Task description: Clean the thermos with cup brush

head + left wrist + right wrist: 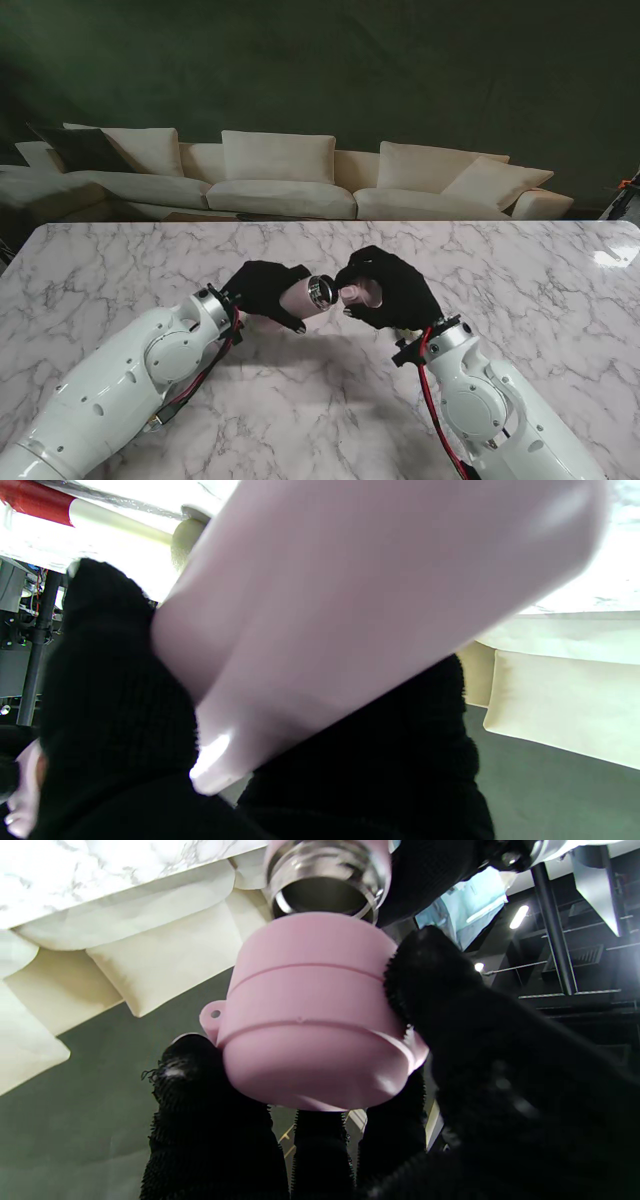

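A cream sofa (290, 175) lines the dark wall behind a white marble counter (120, 265). Over its middle the left robot hand (264, 291), in a black glove, is wrapped around the pink thermos (303, 297), holding it tilted well upward in the air with the steel mouth (321, 291) pointing toward the right robot hand (385, 290). That one has its fingers (210, 1120) curled around the pink lid (310, 1015), which sits just off the mouth, so the two are close but apart. From here I'd say the thermos has only been opened. The cup brush lies on the counter, so the scrubbing itself looks not yet begun. Looking down the open mouth through the right wrist camera, the steel inside seems dark and bare, though I can't tell whether any liquid sits deeper in.
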Controlling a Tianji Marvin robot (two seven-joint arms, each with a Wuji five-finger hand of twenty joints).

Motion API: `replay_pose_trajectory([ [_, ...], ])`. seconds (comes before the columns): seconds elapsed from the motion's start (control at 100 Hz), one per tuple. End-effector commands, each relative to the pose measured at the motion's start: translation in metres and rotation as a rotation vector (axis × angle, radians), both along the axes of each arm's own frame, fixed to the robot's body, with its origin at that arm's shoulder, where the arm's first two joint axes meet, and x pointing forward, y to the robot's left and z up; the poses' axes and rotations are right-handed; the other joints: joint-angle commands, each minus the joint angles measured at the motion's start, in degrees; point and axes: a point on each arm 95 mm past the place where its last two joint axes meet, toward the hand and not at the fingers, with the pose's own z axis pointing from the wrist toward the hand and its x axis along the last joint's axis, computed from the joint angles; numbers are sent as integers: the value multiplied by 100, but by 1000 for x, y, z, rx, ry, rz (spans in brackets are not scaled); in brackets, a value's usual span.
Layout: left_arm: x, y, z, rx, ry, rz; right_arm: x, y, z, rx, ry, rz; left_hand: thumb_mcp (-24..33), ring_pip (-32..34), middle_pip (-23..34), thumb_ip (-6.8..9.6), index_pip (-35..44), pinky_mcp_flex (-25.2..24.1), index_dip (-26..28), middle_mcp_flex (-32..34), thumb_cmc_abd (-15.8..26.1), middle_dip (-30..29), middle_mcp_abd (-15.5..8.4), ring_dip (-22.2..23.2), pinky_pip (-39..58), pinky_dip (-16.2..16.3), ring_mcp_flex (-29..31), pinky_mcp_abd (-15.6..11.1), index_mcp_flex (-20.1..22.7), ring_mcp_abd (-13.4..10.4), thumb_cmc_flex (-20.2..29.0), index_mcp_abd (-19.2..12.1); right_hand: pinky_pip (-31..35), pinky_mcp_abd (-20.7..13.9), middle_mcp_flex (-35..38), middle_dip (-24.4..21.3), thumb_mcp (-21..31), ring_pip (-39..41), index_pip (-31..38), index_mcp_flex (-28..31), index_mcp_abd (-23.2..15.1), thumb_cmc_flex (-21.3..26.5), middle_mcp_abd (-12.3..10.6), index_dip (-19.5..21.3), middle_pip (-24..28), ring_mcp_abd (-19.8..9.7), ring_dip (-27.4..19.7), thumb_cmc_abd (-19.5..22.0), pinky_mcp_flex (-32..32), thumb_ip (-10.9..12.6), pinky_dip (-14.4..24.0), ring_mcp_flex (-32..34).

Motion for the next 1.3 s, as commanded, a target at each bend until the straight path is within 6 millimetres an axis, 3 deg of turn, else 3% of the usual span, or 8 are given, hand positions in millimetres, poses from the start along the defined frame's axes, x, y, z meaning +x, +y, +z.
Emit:
replay_pose_trajectory([
  [0.0, -2, -1, 5, 8, -8, -17, 2, -10, 5, -23, -12, -24, 2380, 1133, 298, 349, 828, 174, 235, 173, 1399, 138, -144, 403, 344, 31, 625, -747, 160, -463, 2186, -989, 49, -823, 516, 287, 937, 1581, 1529, 854, -948, 1032, -226, 506, 358, -1396, 476, 1172, 153, 436, -8, 816],
  [0.28, -5, 3, 9, 30, -37, -32, 16, -53, 11, -195, -2, -124, 2371, 1119, 287, 345, 826, 133, 243, 154, 1411, 134, -161, 399, 327, 28, 592, -732, 153, -459, 2185, -1001, 88, -872, 548, 274, 848, 1621, 1462, 751, -905, 1001, -198, 427, 307, -1432, 434, 1230, 223, 459, -73, 847],
  [0.94, -13, 0, 13, 30, -53, -60, 69, -140, -22, -588, 166, -365, 2368, 1114, 284, 355, 813, 127, 254, 156, 1410, 137, -175, 401, 330, 33, 586, -743, 154, -472, 2174, -1013, 176, -1027, 655, 166, 719, 1739, 1450, 750, -796, 1025, -287, 229, 313, -1526, 344, 1293, 339, 457, -245, 931],
  [1.17, -13, 0, 12, 30, -51, -61, 79, -157, -27, -676, 207, -412, 2372, 1113, 279, 356, 812, 129, 254, 163, 1404, 133, -170, 401, 330, 32, 583, -745, 161, -469, 2179, -1011, 202, -1039, 680, 144, 634, 1742, 1382, 743, -793, 1007, -288, 54, 272, -1530, 339, 1339, 354, 459, -274, 937],
  [1.2, -14, 0, 12, 29, -51, -61, 81, -159, -28, -687, 213, -414, 2370, 1115, 277, 355, 810, 129, 253, 160, 1404, 132, -167, 401, 330, 32, 585, -745, 160, -469, 2175, -1009, 219, -1038, 688, 151, 565, 1730, 1491, 720, -806, 1011, -292, -209, 255, -1537, 349, 1362, 349, 499, -316, 939],
  [1.29, -14, 0, 11, 27, -51, -60, 85, -161, -35, -714, 237, -418, 2371, 1114, 275, 355, 811, 128, 253, 160, 1403, 131, -173, 400, 327, 30, 581, -748, 161, -475, 2173, -1011, 205, -1024, 704, 125, 489, 1721, 1478, 699, -819, 999, -295, -341, 230, -1554, 347, 1397, 335, 482, -331, 934],
])
